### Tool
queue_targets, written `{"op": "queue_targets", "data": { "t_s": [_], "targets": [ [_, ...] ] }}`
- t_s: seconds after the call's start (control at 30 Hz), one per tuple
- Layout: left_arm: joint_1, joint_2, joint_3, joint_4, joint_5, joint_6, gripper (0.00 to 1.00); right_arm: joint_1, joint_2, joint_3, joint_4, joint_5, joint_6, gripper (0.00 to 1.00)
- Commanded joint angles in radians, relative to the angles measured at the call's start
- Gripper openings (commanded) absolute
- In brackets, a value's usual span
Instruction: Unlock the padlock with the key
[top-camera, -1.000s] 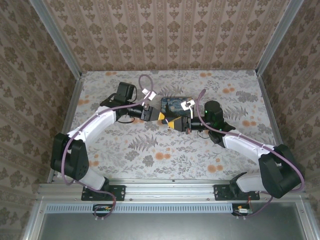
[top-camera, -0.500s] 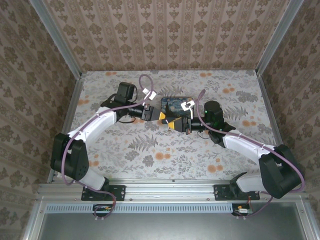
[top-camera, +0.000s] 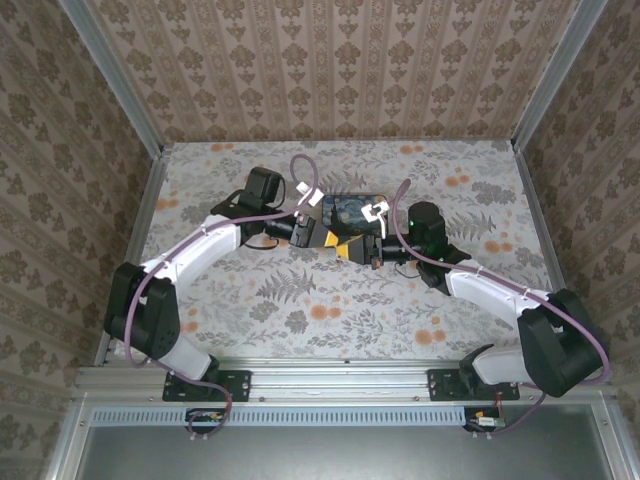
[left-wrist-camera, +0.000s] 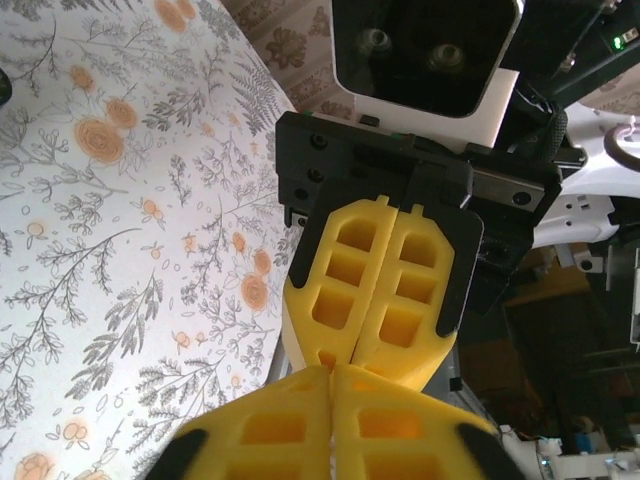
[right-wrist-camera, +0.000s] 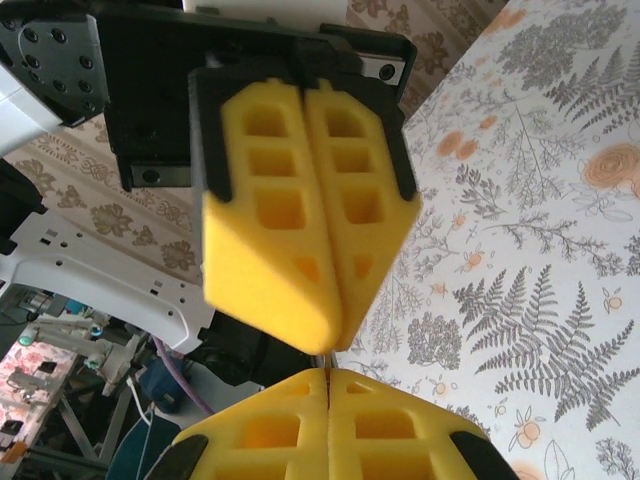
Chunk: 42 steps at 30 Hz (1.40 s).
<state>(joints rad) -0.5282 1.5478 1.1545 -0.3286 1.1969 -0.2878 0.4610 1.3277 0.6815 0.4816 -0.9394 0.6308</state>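
The padlock's place cannot be told from these views. The left gripper and right gripper meet tip to tip over the floral table, just beside the dark blue box. Both pairs of yellow fingers are pressed together. Whether either pinches anything cannot be told.

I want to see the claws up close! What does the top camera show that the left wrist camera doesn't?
Top: the blue box, plus the left arm and right arm whole. Left wrist: square holes in the yellow fingers, seen close. Both: the left claw and right claw, shut, tip to tip over the flowery table.
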Motion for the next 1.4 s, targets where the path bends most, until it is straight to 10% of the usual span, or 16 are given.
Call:
{"op": "queue_targets", "data": {
  "t_s": [0.0,0.27,0.77,1.03,1.37],
  "targets": [
    [-0.006,0.01,0.028,-0.004,0.043,0.029,0.0,0.007,-0.02,0.018,-0.008,-0.013,-0.015,0.0],
    [0.022,-0.032,-0.051,0.217,0.002,-0.13,0.0,-0.002,-0.052,-0.009,0.02,-0.007,0.008,0.23],
    [0.03,-0.051,-0.086,0.326,0.035,-0.203,0.0,-0.004,0.0,0.018,0.042,0.01,0.038,0.23],
    [0.048,-0.079,-0.119,0.351,0.01,-0.226,0.0,-0.039,-0.045,-0.029,0.066,0.085,0.072,0.48],
    [0.053,-0.082,-0.166,0.51,-0.04,-0.337,0.0,-0.033,0.052,-0.057,0.367,0.113,0.346,0.47]
  ]
}}
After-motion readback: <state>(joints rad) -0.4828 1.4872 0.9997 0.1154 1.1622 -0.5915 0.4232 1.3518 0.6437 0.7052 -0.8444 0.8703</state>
